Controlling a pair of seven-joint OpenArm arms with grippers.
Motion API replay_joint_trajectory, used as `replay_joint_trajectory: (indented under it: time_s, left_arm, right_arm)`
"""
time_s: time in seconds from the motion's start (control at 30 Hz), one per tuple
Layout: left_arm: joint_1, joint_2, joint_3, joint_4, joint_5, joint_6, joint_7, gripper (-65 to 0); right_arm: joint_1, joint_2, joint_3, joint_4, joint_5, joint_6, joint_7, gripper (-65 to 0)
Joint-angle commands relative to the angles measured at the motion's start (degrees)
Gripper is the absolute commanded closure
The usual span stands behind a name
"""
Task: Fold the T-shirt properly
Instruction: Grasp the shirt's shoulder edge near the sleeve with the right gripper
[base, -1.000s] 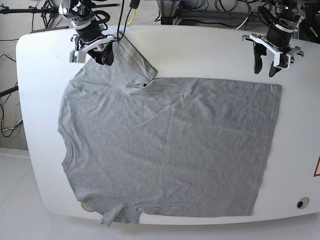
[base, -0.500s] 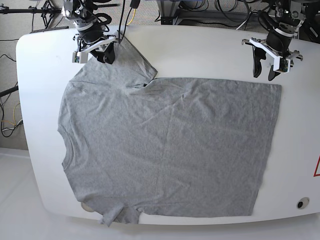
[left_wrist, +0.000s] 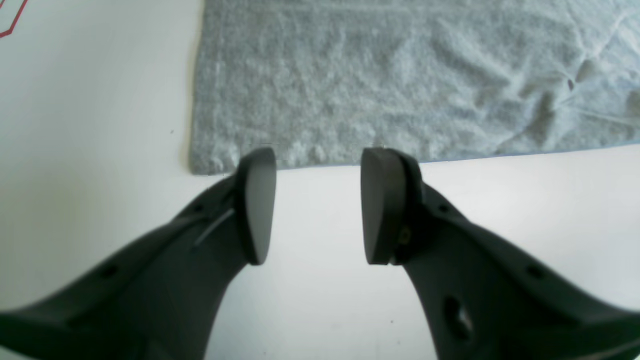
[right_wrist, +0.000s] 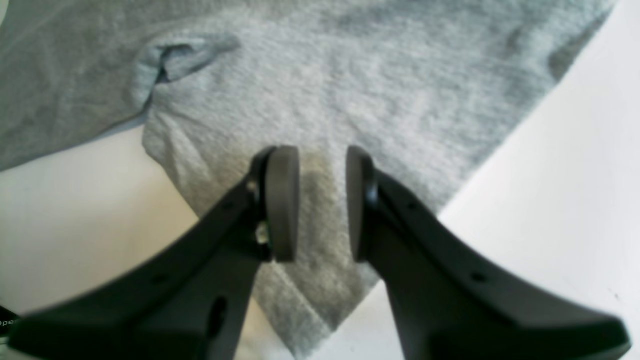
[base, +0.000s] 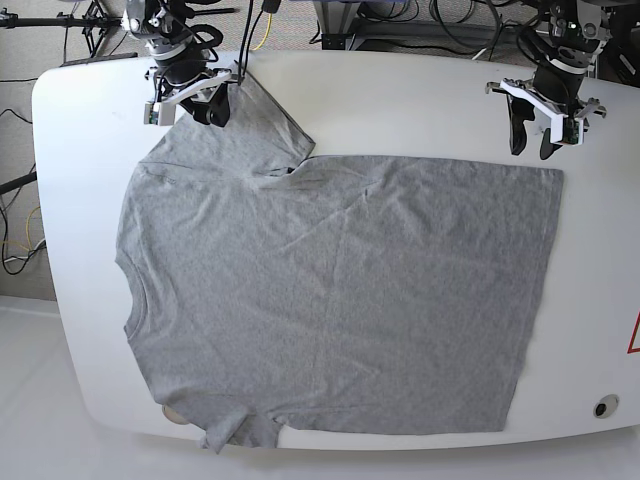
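Bare table (base: 400, 100) betw. both arms

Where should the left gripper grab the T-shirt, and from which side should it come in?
Probably the hem corner of the T-shirt, just ahead of the open left gripper. Come in from the bare table on the arm's side: the cloth lies flat there, with two free edges meeting, so one finger can slide under.
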Motion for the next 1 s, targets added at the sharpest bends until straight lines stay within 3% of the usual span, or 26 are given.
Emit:
replay_joint_trajectory:
  time_s: [0.0, 0.17, 0.23, 0.3, 0.43, 0.97]
  left_arm:
    - [0.75, -0.28, -0.22, 1.07, 0.12, -0.22, -1.87, -25.5]
    - [0.94, -0.65, -0.02, 1.1, 0.21, -0.17, -1.87, -25.6]
    - [1.09, -0.82, 0.12, 1.21, 0.27, -0.11, -1.86, -25.8]
    - [0.98, -1.03, 0.12, 1.74, 0.31, -0.12, -2.36, -26.3]
    - [0.98, -0.99, 0.15, 1.96, 0.34, -0.19, -2.41, -26.3]
    - [0.69, -0.77, 0.07, 0.99, 0.0, -0.02, -2.57, -27.4]
  right_arm:
    - [0.01, 0.23, -0.04, 1.13, 1.01, 0.5, 1.86, -15.6]
    - [0.25, 0.04, -0.17, 1.16, 2.02, 0.67, 1.68, -16.5]
    - [0.37, -0.12, -0.27, 1.15, 3.14, 0.85, 1.37, -18.3]
    - [0.35, -0.04, -0.36, 1.07, 7.15, 1.27, -0.51, -24.2]
    - [0.28, -0.05, -0.54, 0.92, 9.41, 1.55, -1.24, -25.8]
    - [0.69, -0.98, -0.2, -0.24, 12.88, 3.31, -2.35, -18.1]
